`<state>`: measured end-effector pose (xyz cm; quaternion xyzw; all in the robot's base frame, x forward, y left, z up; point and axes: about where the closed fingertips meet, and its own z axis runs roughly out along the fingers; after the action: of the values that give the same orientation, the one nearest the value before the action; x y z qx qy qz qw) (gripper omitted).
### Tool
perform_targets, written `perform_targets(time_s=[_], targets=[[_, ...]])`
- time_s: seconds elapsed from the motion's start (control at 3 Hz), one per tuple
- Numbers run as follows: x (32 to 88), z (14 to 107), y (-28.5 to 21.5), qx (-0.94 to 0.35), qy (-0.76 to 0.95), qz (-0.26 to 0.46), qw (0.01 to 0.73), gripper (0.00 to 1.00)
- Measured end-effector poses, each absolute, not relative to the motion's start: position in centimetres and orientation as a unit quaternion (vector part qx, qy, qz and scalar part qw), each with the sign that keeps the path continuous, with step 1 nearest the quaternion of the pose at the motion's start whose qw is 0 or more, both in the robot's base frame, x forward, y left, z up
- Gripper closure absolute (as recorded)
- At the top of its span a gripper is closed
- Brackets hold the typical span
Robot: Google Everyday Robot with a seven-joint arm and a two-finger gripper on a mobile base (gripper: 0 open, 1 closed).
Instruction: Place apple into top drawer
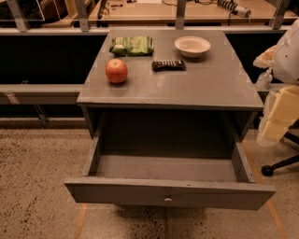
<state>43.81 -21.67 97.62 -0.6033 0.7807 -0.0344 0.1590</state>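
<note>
The apple (116,71), red with yellowish patches, sits on the grey cabinet top (205,86) near its left front corner. The top drawer (168,192) is pulled fully open below it. Its flat front panel carries a small round metal knob (167,200), and its inside shows bare. My gripper (276,116) appears as pale yellowish and white parts at the right edge of the view. It is beside the cabinet's right side, far from the apple, with nothing visibly in it.
On the cabinet top lie a green snack bag (132,45), a white bowl (192,46) and a dark wrapped bar (168,65). A chair's wheeled base (275,167) stands at the right. A rail and a workbench (187,11) run behind the cabinet.
</note>
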Motion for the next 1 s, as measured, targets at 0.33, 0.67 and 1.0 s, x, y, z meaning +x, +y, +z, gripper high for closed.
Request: perform_targets(time_s=[0.33, 0.67, 1.0], targets=[[43.8, 97.6, -21.7, -0.603, 0.781, -0.034, 0.159, 0.00], [46.1, 96.9, -20.0, -0.601, 0.775, -0.001, 0.196, 0.00], [50.5, 95.3, -16.2, -0.585, 0.764, 0.071, 0.264, 0.00]])
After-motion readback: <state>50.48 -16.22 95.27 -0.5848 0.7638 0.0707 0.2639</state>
